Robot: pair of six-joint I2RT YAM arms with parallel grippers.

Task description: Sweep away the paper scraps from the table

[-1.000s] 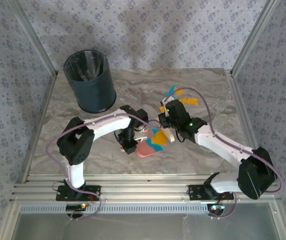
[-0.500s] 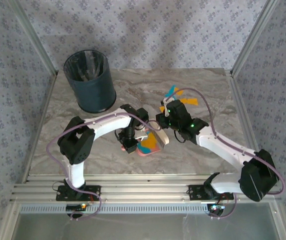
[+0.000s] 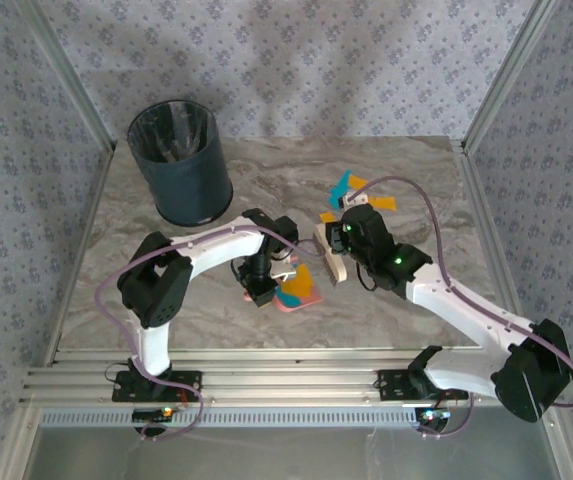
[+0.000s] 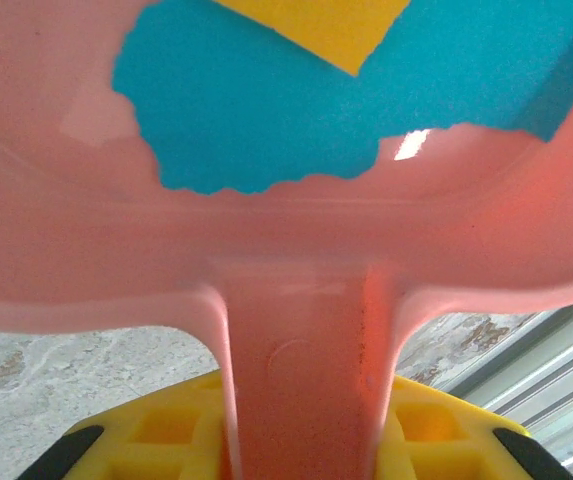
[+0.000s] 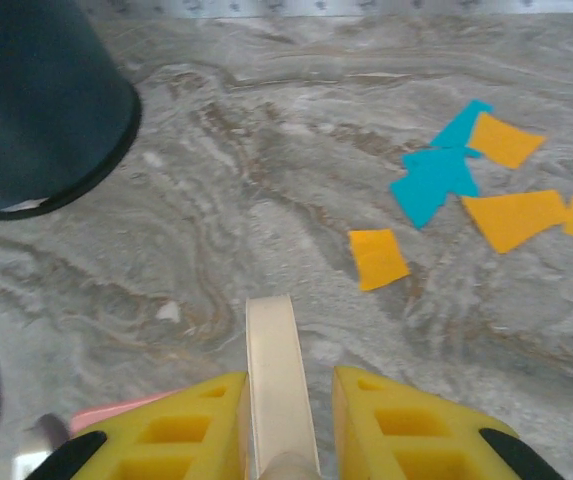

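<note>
The sweep is judged part done: the dustpan (image 4: 66, 250), holding a few scraps (image 4: 266, 120), is clamped by the left gripper (image 4: 301, 440), the brush (image 5: 271, 350) is pinched by the right gripper (image 5: 288, 420), and those left on the table (image 5: 266, 150) beyond it must next be drawn in.

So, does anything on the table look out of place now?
Yes: a loose cluster of teal and orange paper scraps lies on the table, apart from the pink dustpan, which already holds a few.
</note>
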